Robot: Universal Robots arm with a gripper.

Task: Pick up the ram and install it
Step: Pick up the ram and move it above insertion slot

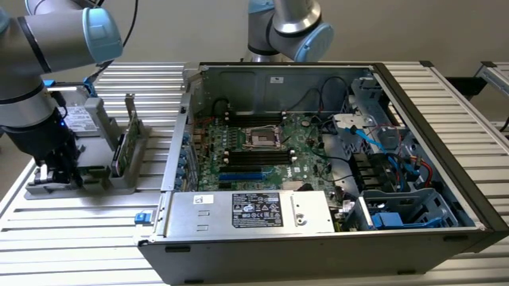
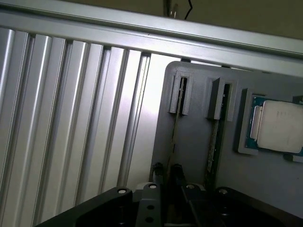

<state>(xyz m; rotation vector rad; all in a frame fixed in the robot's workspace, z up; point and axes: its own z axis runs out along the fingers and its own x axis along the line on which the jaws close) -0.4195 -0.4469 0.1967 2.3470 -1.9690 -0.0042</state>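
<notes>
Plainly, the fingers (image 2: 177, 172) of the gripper (image 2: 167, 174) stood slightly spread, one on either side of the ram (image 2: 173, 135), which sat on edge in its grey holder (image 2: 194, 142), long axis running straight out ahead of them.

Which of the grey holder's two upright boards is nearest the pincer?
The thin board farther from the processor; the pincer lines up with it.

Ribbed aluminium table (image 1: 80, 238) of parallel slotted profiles, pale grey, set before a plain beige wall (image 1: 183, 30). A further metal frame (image 1: 494, 70) stands at the exterior view's right edge. Bright light gleams off the table's grooves.
</notes>
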